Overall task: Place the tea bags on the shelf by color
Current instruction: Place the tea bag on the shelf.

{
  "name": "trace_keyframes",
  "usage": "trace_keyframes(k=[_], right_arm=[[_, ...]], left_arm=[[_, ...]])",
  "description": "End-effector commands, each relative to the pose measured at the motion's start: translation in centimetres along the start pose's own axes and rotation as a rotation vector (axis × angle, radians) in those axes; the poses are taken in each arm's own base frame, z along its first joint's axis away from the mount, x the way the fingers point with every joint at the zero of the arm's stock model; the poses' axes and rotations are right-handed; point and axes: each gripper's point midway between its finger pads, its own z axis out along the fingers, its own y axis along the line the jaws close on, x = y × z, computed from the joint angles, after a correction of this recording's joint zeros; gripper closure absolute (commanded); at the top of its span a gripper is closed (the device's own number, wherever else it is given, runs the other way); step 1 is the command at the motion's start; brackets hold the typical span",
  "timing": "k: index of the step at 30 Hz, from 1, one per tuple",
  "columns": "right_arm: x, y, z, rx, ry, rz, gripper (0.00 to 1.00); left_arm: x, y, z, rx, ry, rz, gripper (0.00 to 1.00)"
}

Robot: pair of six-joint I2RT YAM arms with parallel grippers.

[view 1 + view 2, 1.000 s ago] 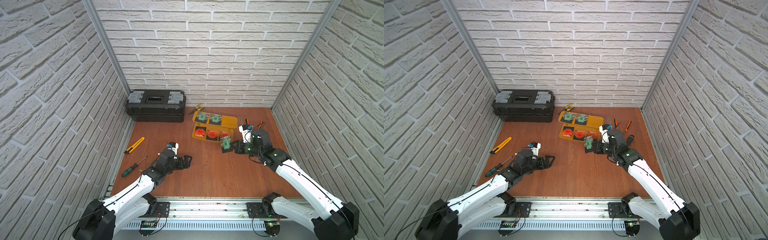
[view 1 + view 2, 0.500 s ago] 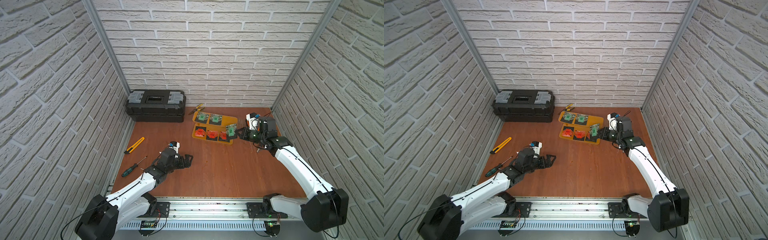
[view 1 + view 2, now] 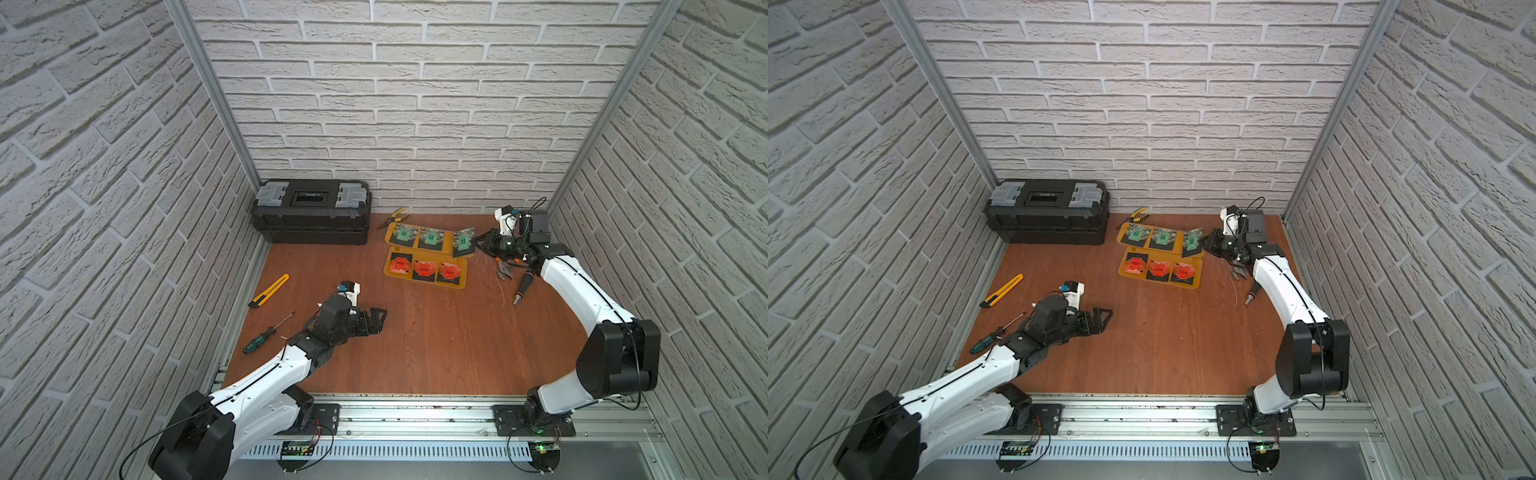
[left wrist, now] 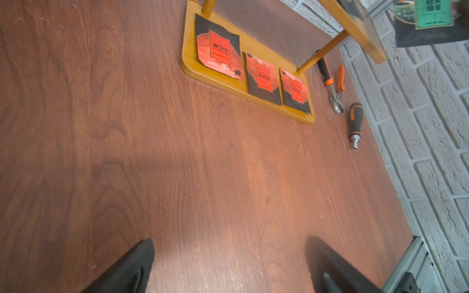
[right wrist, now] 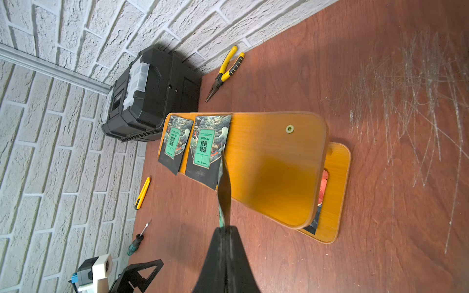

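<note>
My right hand is clamped on the third green tea bag and holds it upright at the right end of the shelf, level with the upper tier. I cannot tell whether the bag touches the plate. In both top views I read its green label face-on. The right wrist camera sees the same bag only edge-on, as a thin dark strip rising from the closed tips, in front of the bare half of the upper tier. That camera does give me the two other green bags clearly: they lie flat, side by side, at the toolbox end of the tier.

The three red tea bags lie in a row on the lower tier. The left wrist camera shows all three labels, while the right wrist camera catches only a sliver of red under the upper plate.

My left hand hovers low over the bare surface, well apart from the shelf, jaws wide and holding nothing. Its two black fingers frame only wood grain.

The orange pliers and the driver handle lie just beyond the shelf. My right arm partly covers them in the top views. The toolbox, yellow pliers, utility knife and screwdriver are outside the left wrist view
</note>
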Motion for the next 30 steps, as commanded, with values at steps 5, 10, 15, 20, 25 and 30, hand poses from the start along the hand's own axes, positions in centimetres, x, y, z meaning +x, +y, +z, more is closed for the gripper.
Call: trace_keyframes(k=[5,10,15,20,25,30], right_arm=[[-2.2,0.7,1.3,-0.072,0.001,0.045,0.97],[-2.5,0.1,2.5,-0.070,0.023,0.072,0.97],[-2.5,-0.6,3.4,-0.062,0.037,0.094,0.97],[-2.4,-1.1,3.8,-0.051,0.046,0.108,0.96],[-2.1,-1.8,4.2,-0.039,0.062,0.123,0.93],[-1.8,-2.3,4.4,-0.031,0.072,0.132,0.89]], left_arm=[[-0.9,-0.7,-0.3,0.021,-0.039,0.012,0.01],[-0.9,-0.6,-0.3,0.017,-0.038,0.012,0.01],[-0.8,-0.5,-0.2,0.013,-0.037,0.011,0.02],[-0.8,-0.4,-0.2,0.010,-0.037,0.013,0.02],[-0.7,-0.3,-0.2,0.008,-0.035,0.014,0.01],[-0.6,-0.2,-0.2,0.006,-0.036,0.015,0.02]])
